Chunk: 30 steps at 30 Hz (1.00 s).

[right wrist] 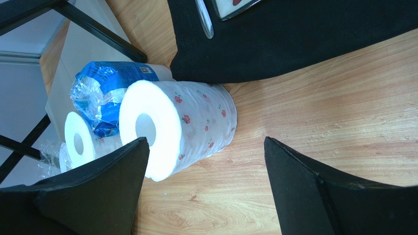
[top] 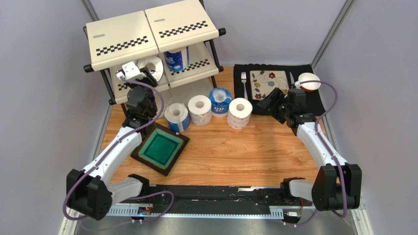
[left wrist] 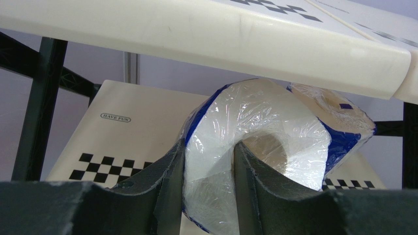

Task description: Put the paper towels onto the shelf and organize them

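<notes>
Four paper towels (top: 200,108) stand in a row toward the far edge of the tabletop (top: 245,152), just before the shelf (top: 122,34) at its far left corner, and a blue-wrapped roll (top: 176,58) sits on the middle tier's right half. The left pincer (left wrist: 208,161) is clamped on the wall of the held roll (left wrist: 265,122), one finger inside the hollow core, so the roll can lie on its side beneath the top panel, over the tier's left half. The right pincer (right wrist: 205,142) hangs wide open just beside the floral roll (right wrist: 196,122) at the row's right end, likely lined up for the next pick.
</notes>
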Each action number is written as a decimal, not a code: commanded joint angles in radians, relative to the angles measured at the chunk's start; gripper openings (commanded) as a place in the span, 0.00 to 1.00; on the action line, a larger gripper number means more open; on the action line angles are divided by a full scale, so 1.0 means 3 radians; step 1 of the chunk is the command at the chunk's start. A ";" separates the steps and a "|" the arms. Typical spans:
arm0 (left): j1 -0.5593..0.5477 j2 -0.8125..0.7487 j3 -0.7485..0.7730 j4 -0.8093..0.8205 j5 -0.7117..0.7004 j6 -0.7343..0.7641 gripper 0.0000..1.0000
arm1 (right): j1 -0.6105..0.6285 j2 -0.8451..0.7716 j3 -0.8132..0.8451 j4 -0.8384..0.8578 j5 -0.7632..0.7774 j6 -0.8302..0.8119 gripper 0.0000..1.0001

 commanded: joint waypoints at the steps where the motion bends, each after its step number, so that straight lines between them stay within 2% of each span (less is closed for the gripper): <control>1: 0.0074 0.0025 0.0210 0.0134 0.0112 -0.0147 0.19 | -0.0024 -0.0001 0.0036 0.0118 -0.0041 0.0036 0.91; 7: 0.0125 0.0066 0.0231 0.0063 0.0153 -0.0229 0.32 | -0.0024 -0.0006 0.0031 0.0113 -0.0046 0.0036 0.91; 17: 0.0186 0.0128 0.0276 -0.0014 0.0230 -0.0306 0.41 | -0.0024 -0.0001 0.0021 0.0118 -0.0036 0.0036 0.91; 21: 0.0196 0.0153 0.0317 -0.0040 0.0251 -0.0316 0.51 | -0.0029 0.0010 0.0026 0.0118 -0.0051 0.0036 0.91; 30: 0.0201 0.0174 0.0358 -0.0045 0.0271 -0.0311 0.64 | -0.0034 0.0015 0.0021 0.0123 -0.0051 0.0036 0.91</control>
